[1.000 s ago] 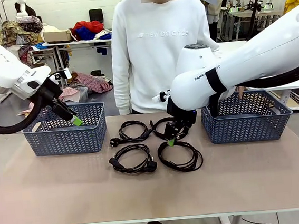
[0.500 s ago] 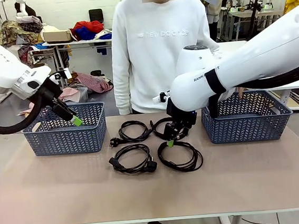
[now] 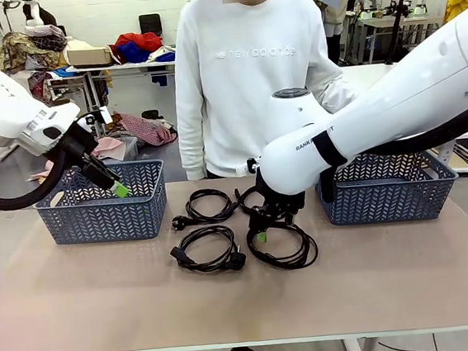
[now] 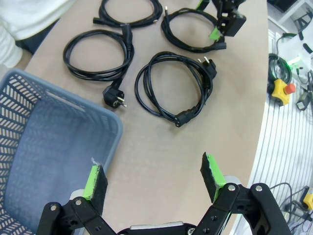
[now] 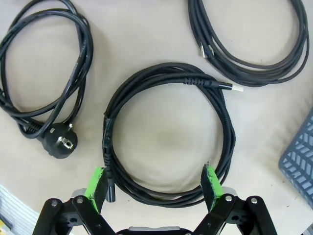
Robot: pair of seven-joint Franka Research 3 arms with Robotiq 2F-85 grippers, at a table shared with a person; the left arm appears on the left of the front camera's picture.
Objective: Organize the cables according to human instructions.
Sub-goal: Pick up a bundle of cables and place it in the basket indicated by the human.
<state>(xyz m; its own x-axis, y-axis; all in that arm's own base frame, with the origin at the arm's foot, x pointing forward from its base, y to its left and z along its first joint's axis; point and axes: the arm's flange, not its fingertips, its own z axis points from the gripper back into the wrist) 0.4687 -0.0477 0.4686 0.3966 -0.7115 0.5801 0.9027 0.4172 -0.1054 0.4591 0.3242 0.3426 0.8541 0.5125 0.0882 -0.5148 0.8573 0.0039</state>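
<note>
Coiled cable just below right hand

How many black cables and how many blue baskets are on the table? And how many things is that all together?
black cables: 4
blue baskets: 2
Total: 6
</note>
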